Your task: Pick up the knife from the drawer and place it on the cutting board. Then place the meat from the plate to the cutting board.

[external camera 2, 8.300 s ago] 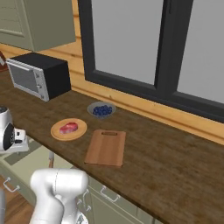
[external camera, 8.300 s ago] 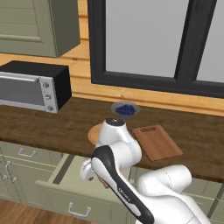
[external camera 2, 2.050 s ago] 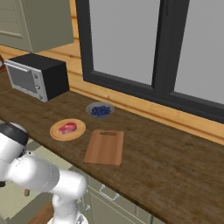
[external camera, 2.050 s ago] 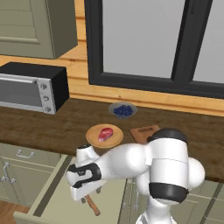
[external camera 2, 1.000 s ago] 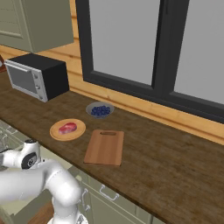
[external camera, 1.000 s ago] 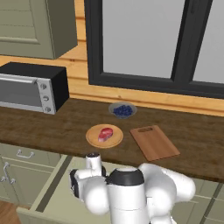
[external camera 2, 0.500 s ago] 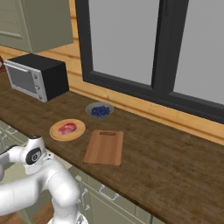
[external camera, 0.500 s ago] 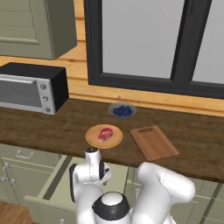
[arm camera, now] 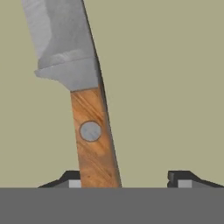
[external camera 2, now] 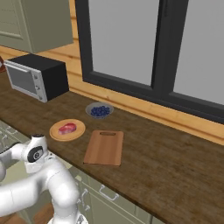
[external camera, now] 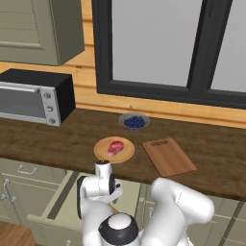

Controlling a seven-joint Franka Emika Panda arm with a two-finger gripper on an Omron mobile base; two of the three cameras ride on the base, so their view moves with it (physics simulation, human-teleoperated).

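Observation:
Close below the hand, the knife (arm camera: 89, 131) lies flat on the pale green floor of the drawer (arm camera: 170, 87), with a grey blade and a brown wooden handle with one rivet. My gripper (arm camera: 124, 180) is open over the handle's end; the handle sits against the left fingertip (arm camera: 65, 179), and a wide gap separates it from the right one. In the left base view the drawer (external camera: 65, 199) stands pulled out under the counter with my arm bent down into it. The cutting board (external camera: 169, 156) (external camera 2: 104, 147) is bare. The meat (external camera: 115, 147) (external camera 2: 67, 128) rests on the plate (external camera: 126, 153) (external camera 2: 78, 132).
A glass bowl of blue berries (external camera: 134, 121) (external camera 2: 99, 110) stands behind the plate. A black and silver toaster oven (external camera: 33, 97) (external camera 2: 37, 82) sits at the counter's left. My white arm crowds the space in front of the counter edge above the drawer.
The arm has folded lower and swung round over the open drawer, and the wrist now sits just under the counter edge. Plate, meat, board and bowl have not moved.

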